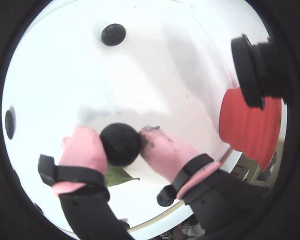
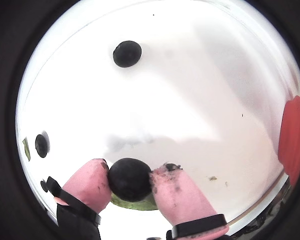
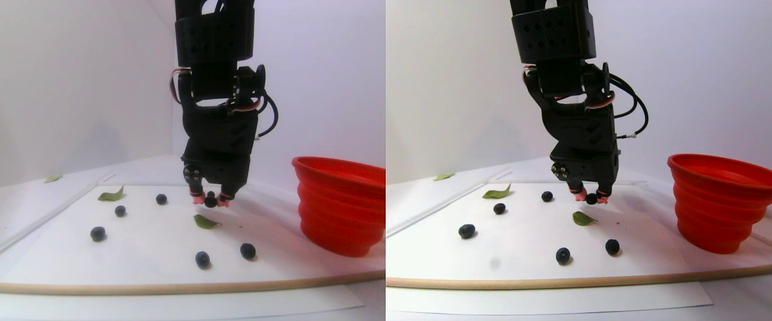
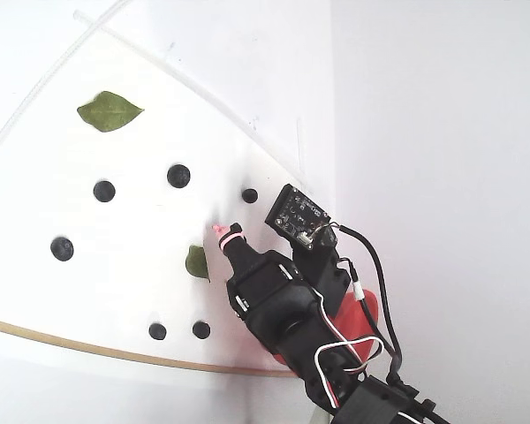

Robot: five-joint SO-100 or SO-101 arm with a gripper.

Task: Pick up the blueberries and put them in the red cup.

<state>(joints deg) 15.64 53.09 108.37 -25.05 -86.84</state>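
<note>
The red cup [image 3: 339, 204] stands at the right of the white tabletop [image 3: 152, 267] in the stereo pair view. The jaws grip one blueberry [image 1: 120, 144] above a green leaf [image 3: 204, 221]; other blueberries [image 3: 97, 233] lie scattered.

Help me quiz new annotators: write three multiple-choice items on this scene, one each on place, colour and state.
1. In the stereo pair view, the red cup stands on which side of the end effector? A left B right C directly beneath
2. Its fingertips are: A pink B green C yellow
3. The end effector is: A open, empty B shut on a blueberry C shut, empty

1 B: the cup fills the right edge.
2 A: both wrist views show pink pads.
3 B: the berry sits pinched between the pads.
</note>
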